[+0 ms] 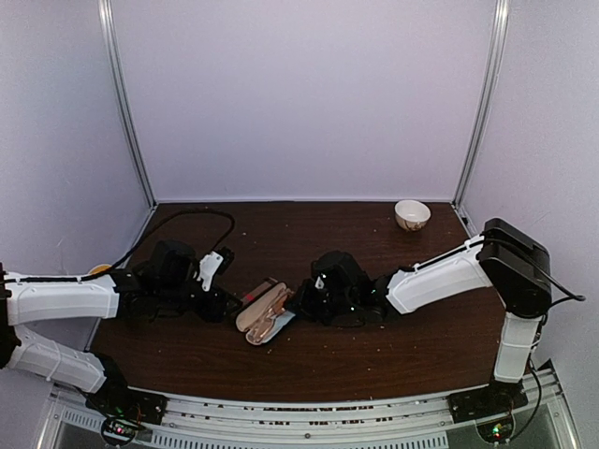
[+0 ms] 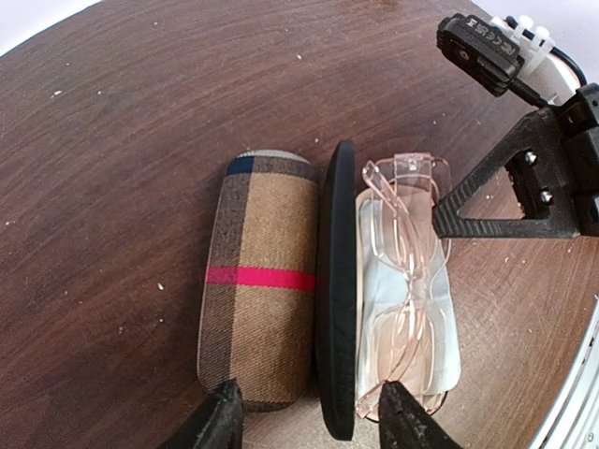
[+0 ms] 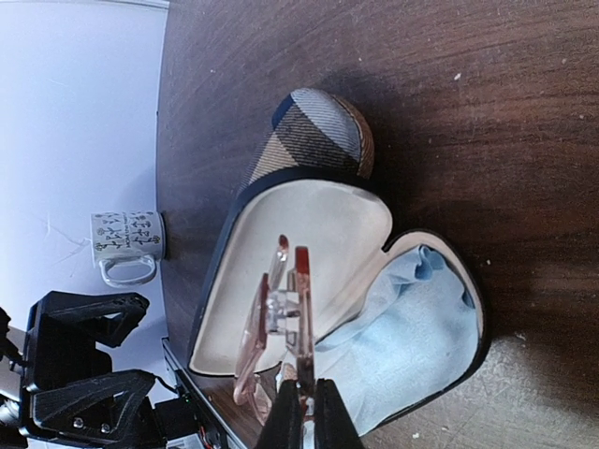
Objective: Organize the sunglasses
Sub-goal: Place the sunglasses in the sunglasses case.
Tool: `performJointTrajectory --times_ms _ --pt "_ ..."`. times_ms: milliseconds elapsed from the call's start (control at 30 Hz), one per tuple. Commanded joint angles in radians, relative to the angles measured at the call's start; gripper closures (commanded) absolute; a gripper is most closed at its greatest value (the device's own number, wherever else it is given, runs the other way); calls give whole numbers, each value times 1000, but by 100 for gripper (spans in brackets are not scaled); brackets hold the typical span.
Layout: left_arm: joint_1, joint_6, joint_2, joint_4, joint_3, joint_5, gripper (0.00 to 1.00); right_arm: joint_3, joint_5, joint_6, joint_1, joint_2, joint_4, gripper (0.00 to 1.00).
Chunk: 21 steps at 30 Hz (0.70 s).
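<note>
Sunglasses (image 2: 407,281) are held above the base half of the open plaid case (image 2: 262,281), over a pale blue cloth (image 3: 412,337), their long axis running along the case's. Right gripper (image 3: 299,416) is clenched on the thin frame, reaching in from the case's right side. It is the arm on the job. Left gripper (image 2: 312,423) is spread, its fingers either side of the case's near end. Contact unclear, probably there to steady it. Likely next: release the frame, fold the lid over. Worktop (image 1: 374,355) is dark wood grain with pale specks. Bowl (image 1: 412,214) far back right, mug (image 3: 126,245) near the left edge. Pale walls (image 1: 299,94), metal posts (image 1: 126,112).
</note>
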Motion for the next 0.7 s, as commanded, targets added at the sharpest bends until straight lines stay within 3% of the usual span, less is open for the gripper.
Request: performJointTrajectory --times_ms 0,233,400,667 --pt "9 -1 6 59 0 19 48 -23 3 18 6 8 56 100" --pt "9 -2 10 59 2 19 49 -66 6 25 5 -13 58 97" --pt "9 -4 14 60 7 27 49 -77 -2 26 6 -13 73 90" --pt "9 -5 17 59 10 34 50 -20 -54 -6 6 27 56 89"
